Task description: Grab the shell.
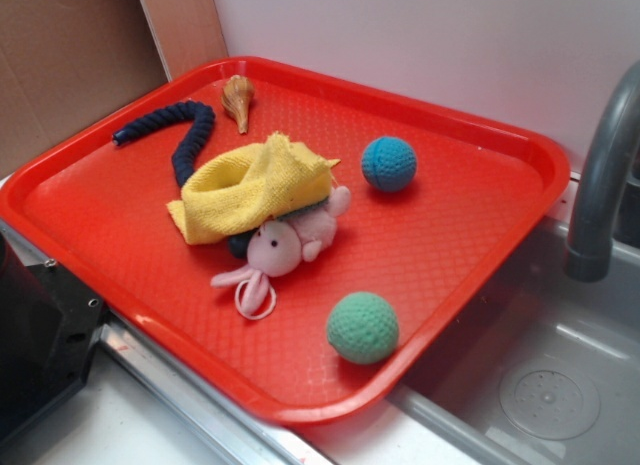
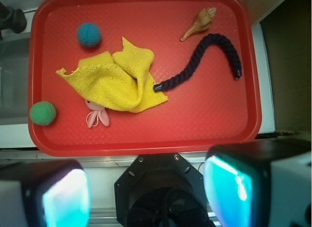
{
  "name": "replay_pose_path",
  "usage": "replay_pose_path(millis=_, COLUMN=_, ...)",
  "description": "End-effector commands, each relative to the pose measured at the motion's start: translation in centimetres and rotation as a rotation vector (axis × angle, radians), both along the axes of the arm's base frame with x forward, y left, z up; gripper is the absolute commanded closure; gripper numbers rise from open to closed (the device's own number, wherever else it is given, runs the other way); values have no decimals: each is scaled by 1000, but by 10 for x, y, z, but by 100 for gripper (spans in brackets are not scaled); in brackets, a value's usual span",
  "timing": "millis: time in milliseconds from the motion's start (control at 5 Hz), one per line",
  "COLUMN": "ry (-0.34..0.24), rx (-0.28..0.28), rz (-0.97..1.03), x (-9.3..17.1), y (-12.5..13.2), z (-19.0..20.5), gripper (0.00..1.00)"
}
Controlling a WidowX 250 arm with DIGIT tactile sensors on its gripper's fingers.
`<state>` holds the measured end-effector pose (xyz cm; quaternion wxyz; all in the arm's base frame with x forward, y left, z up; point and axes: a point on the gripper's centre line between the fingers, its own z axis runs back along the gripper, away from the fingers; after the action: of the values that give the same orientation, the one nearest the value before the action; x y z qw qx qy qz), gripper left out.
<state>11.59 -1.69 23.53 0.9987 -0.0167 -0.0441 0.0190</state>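
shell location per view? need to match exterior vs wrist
Exterior: the shell lies at the tray's far corner, upper left of the picture, just right of the navy rope.
Wrist: the shell lies near the tray's upper right corner, just above the rope.
Shared landmark: the navy rope, curving right beside the shell in both views.

On the red tray [image 1: 480, 245] I see a yellow cloth [image 1: 250, 185] draped over a pink bunny [image 1: 285, 247], a dark blue rope [image 1: 190, 135] curving beside it, a blue ball [image 1: 388, 163], and a green ball [image 1: 363, 327]. A grey faucet [image 1: 605, 175] stands over the sink [image 1: 540, 385].
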Motion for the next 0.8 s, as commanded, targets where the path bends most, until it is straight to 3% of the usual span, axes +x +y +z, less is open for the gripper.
replay_pose_path(millis=0, ry=0, rx=0, rz=0, x=0, y=0, z=0, gripper=0)
replay_pose_path(millis=200, ry=-49, rx=67, rz=207, x=50, y=50, z=-37, gripper=0)
replay_pose_path(millis=400, ry=-128, rx=71, rz=272, x=92, y=87, z=-61, gripper=0)
replay_pose_path(millis=600, ry=-184, rx=81, rz=347, x=120, y=98, z=-90, gripper=0)
